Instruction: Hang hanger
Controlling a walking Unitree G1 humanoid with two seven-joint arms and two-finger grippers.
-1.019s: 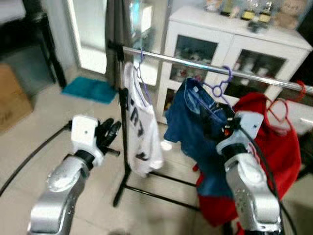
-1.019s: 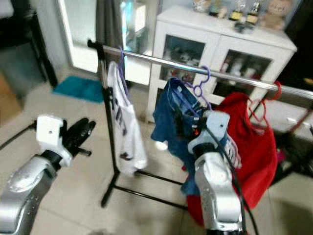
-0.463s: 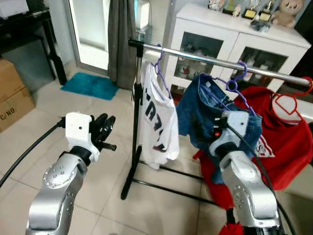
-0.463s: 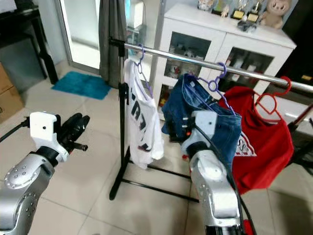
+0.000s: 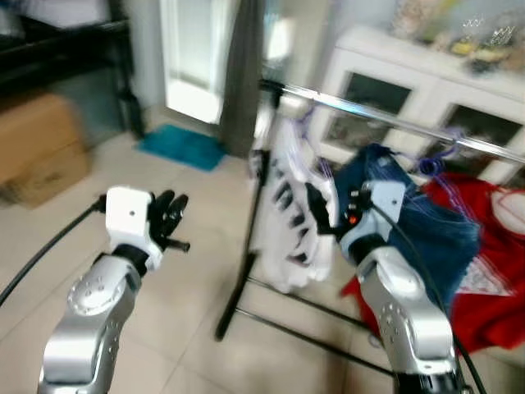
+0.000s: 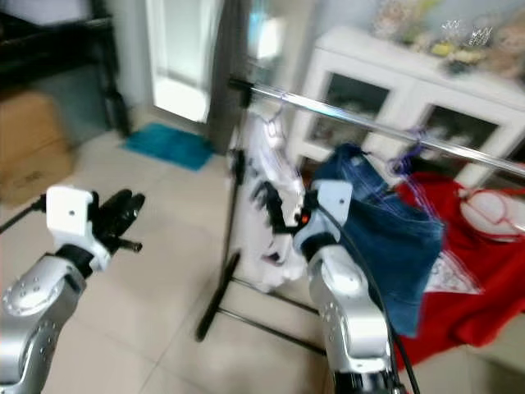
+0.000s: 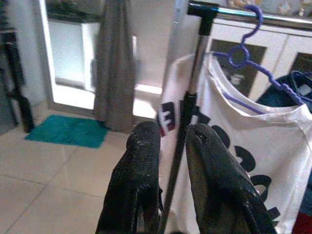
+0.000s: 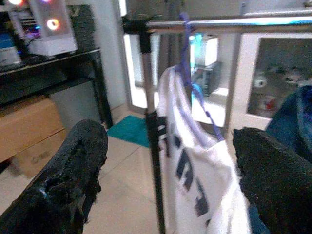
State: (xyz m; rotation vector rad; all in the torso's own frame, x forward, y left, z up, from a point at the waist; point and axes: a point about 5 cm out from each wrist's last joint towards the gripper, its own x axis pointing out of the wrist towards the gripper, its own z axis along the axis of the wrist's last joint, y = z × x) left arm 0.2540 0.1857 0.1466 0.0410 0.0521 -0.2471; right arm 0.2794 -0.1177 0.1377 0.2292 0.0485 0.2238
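Note:
A steel rail on a black rack carries three garments. A white T-shirt hangs on a purple hanger at the rail's left end. Blue jeans hang beside it on another purple hanger, then a red shirt. My right gripper is open, with its fingers wide apart right in front of the white T-shirt and nothing between them. My left gripper is shut and holds nothing, raised left of the rack's upright post.
A white glass-door cabinet stands behind the rack. A grey curtain and a bright doorway are at the back. A teal mat, a cardboard box and a black table lie to the left, with tiled floor between.
The camera has swung and the picture is blurred. My right gripper has shifted from in front of the jeans toward the white T-shirt. The left gripper holds about the same pose.

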